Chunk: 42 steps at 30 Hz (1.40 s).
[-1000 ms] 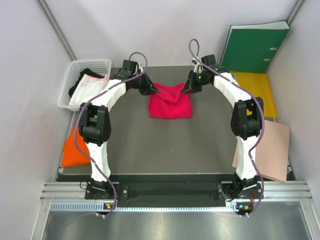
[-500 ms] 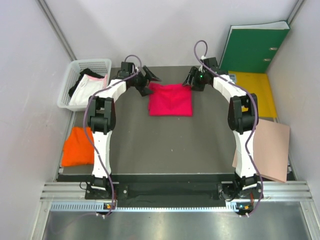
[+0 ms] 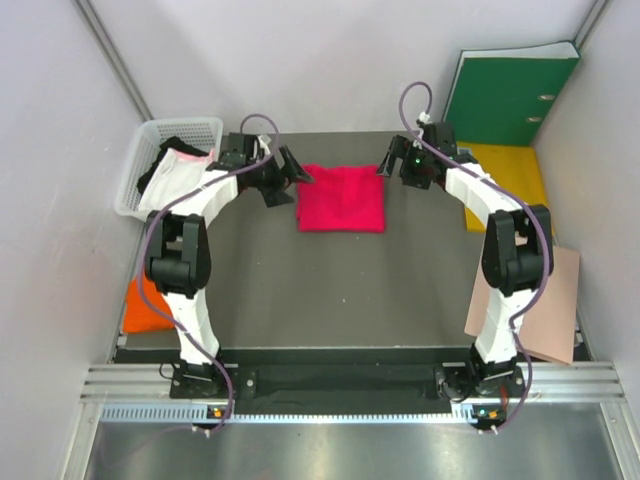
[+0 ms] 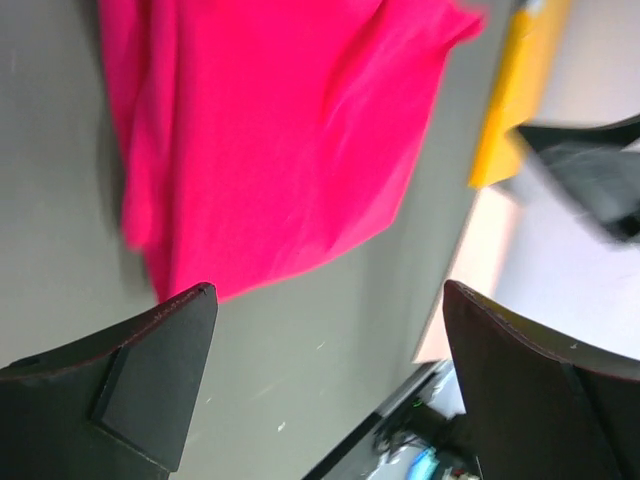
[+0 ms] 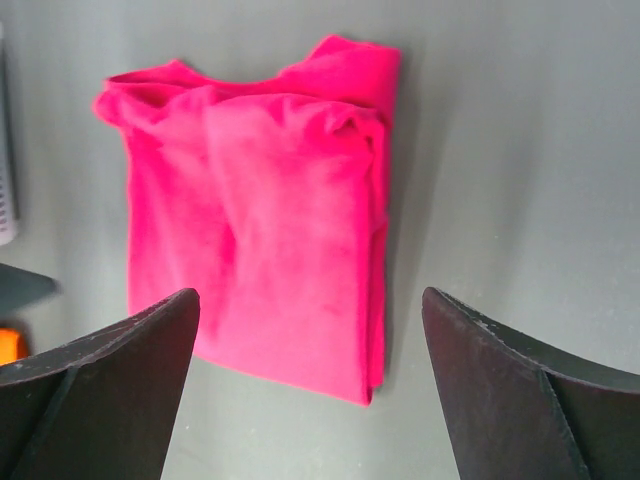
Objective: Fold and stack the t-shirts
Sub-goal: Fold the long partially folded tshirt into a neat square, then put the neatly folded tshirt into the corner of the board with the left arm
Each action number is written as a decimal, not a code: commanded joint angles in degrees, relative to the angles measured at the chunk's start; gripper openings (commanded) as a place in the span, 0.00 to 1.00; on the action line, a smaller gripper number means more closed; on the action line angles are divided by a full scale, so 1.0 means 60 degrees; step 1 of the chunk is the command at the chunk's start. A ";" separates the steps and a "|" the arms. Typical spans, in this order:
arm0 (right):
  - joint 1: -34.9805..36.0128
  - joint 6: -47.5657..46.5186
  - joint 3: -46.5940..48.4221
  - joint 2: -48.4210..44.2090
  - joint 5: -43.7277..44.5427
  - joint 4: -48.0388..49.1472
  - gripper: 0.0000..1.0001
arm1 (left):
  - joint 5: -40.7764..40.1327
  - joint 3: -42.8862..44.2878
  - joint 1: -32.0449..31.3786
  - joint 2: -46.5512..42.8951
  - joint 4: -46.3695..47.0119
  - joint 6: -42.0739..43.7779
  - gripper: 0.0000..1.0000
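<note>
Starting at the near edge: both arm bases sit on the metal rail [image 3: 350,378], well nearer than the magenta-red t-shirt [image 3: 340,198].

The orange t-shirt [image 3: 138,312] is near-left of the magenta one and well apart from it. It lies at the left edge of the dark table [image 3: 330,290], partly hidden behind the left arm. Near-right of the magenta shirt, the tan paper sheet [image 3: 555,305] hangs off the table's right side.

The magenta shirt [image 5: 270,230] is folded into a rough rectangle and lies flat on the far half of the table. It's a bit wrinkly, with layered edges showing down one side. In the left wrist view it [image 4: 270,140] looks blurry.

The left gripper [image 3: 288,180] sits just beside the shirt's far-left corner. Its 2 fingers are spread wide [image 4: 327,295] with nothing between them. The right gripper [image 3: 396,166] is just beside the far-right corner, also spread wide and holding no cloth [image 5: 310,295]. I can't tell if either one actually touches the fabric.

Far-left of the magenta shirt is a white basket [image 3: 128,185] holding a whitish-pink garment [image 3: 175,182] and a black one [image 3: 172,147]. Right of the shirt is the yellow folder [image 3: 522,190], and far-right of it a green binder [image 3: 505,95] stands against the wall.
</note>
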 commanded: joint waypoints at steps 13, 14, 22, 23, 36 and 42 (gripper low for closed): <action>-0.0097 -0.0560 -0.2317 -0.1462 -0.1113 -0.0281 0.91 | -0.2204 -0.1289 -0.0709 0.0434 -0.0953 0.1096 0.99; -0.0097 -0.0589 -0.2318 -0.1564 -0.1171 -0.0383 0.91 | -0.2335 -0.1172 -0.0724 0.0537 -0.0968 0.1067 0.99; -0.0053 -0.1218 -0.2215 -0.1975 -0.1348 -0.1101 0.91 | -0.3098 -0.0468 -0.0636 0.0566 -0.1496 0.1462 0.99; -0.0053 -0.1262 -0.2244 -0.1975 -0.1377 -0.1131 0.91 | -0.3112 -0.0207 -0.0636 0.0684 -0.1525 0.1404 0.99; -0.0053 -0.1190 -0.2611 -0.2049 -0.1611 -0.1102 0.91 | -0.3009 0.2914 -0.1031 0.3626 -0.1889 0.1008 0.91; -0.0053 -0.1116 -0.2552 -0.2122 -0.1729 -0.1058 0.91 | -0.3259 0.4160 -0.1207 0.4799 -0.2564 0.1110 0.46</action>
